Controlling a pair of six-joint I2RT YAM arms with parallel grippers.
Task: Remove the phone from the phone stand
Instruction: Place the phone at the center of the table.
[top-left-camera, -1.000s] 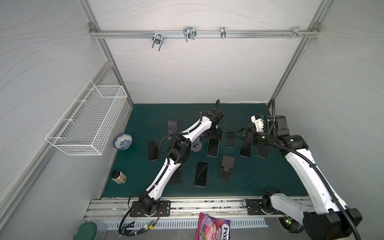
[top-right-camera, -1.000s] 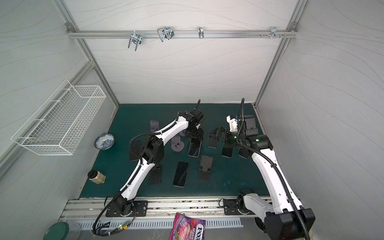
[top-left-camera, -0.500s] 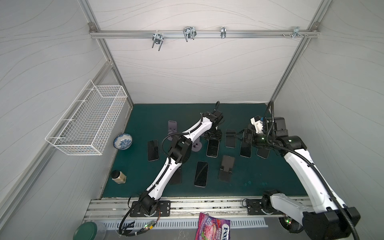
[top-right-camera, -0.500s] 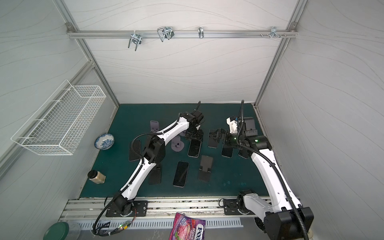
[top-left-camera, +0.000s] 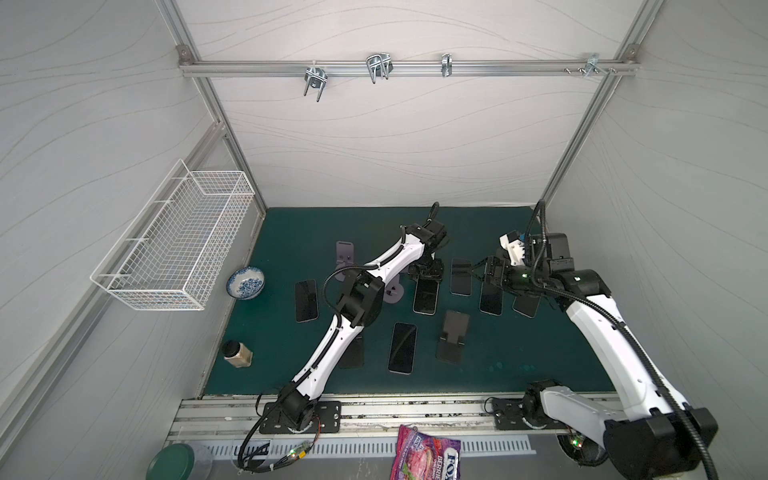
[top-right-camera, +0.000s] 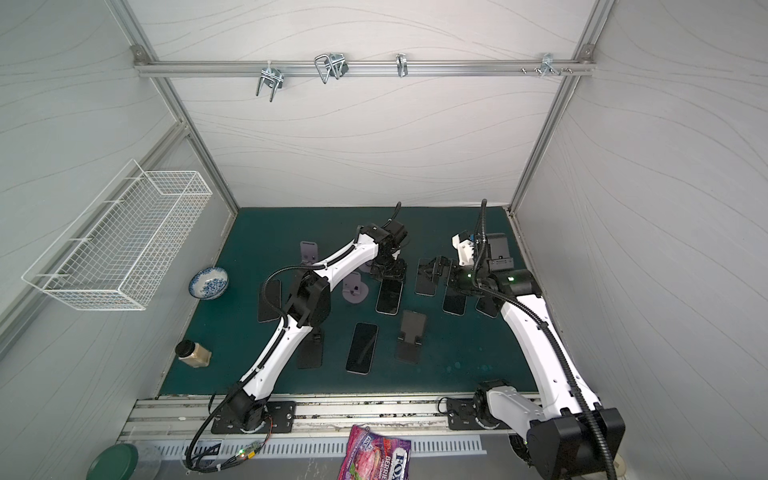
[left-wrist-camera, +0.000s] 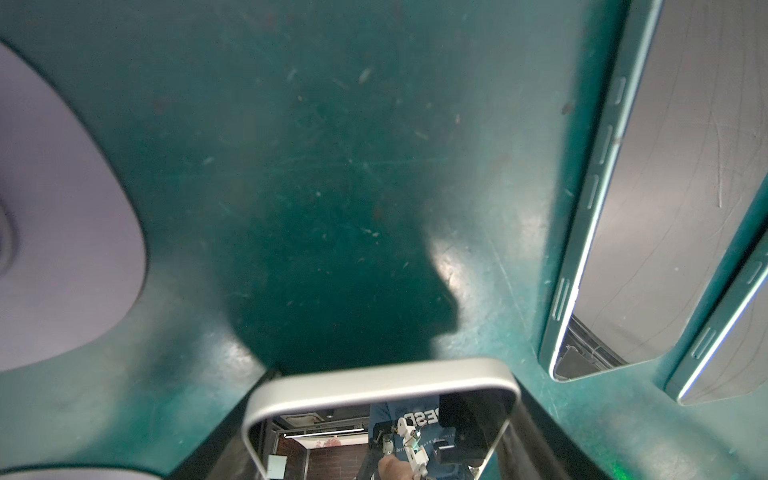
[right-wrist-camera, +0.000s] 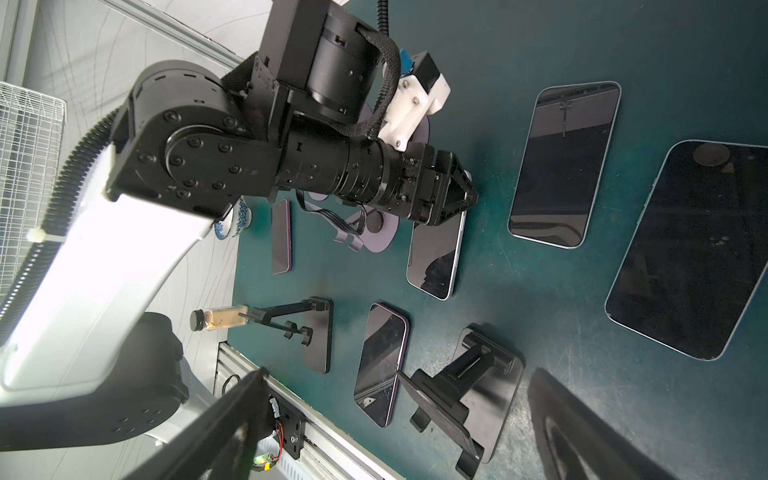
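A silver-edged phone (top-left-camera: 426, 294) (top-right-camera: 390, 296) lies on the green mat, its far end between the jaws of my left gripper (top-left-camera: 424, 276) (right-wrist-camera: 459, 199), which is shut on it. In the left wrist view that phone (left-wrist-camera: 380, 386) fills the gap between the jaws of the left gripper (left-wrist-camera: 380, 440). Beside it stands a purple round phone stand (top-left-camera: 392, 291) (right-wrist-camera: 380, 232) with nothing on it. My right gripper (top-left-camera: 478, 272) (right-wrist-camera: 397, 374) hangs open and holds nothing, above a dark phone (top-left-camera: 461, 277) to the right.
Several more phones lie flat on the mat (top-left-camera: 291, 232). Two black stands (top-left-camera: 453, 337) (right-wrist-camera: 316, 332) and another purple stand (top-left-camera: 347, 254) are empty. A blue bowl (top-left-camera: 246, 282) and a jar (top-left-camera: 237, 354) sit at the left edge, under a wire basket (top-left-camera: 174, 241).
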